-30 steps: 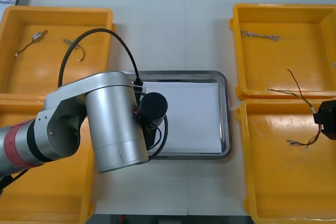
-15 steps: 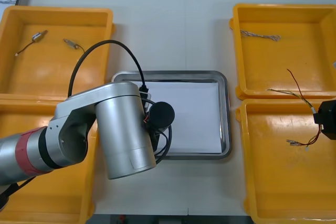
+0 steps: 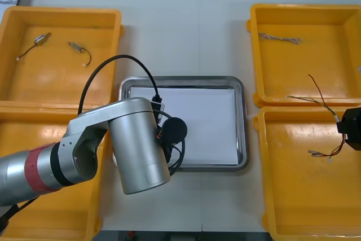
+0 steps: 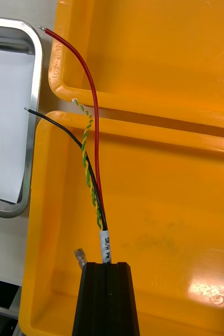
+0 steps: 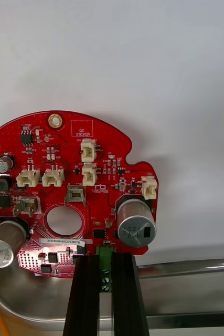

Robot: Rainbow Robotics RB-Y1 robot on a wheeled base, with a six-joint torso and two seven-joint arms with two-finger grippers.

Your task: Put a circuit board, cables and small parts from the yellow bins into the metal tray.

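Note:
In the left wrist view a round red circuit board (image 5: 75, 189) lies flat over the white inside of the metal tray (image 5: 195, 270). My left gripper (image 5: 106, 260) is shut on the green connector at the board's edge. From the front, the left arm (image 3: 135, 145) covers the left part of the tray (image 3: 242, 122) and hides the gripper and the board. My right gripper (image 4: 107, 265) is shut on a bundle of red, black and twisted yellow-green cables (image 4: 93, 157) over the near right yellow bin (image 4: 169, 210). It also sits at the right edge of the front view (image 3: 351, 129).
The far left bin (image 3: 34, 77) holds two small metal parts with wires (image 3: 40, 39). A twisted cable (image 3: 279, 39) lies in the far right bin. More of the held bundle hangs over the near right bin (image 3: 293, 196). A small metal part (image 4: 80, 255) sits beside my right fingers.
My left arm has swung to the right and towards the table's near side, farther over the tray. The right arm has not moved.

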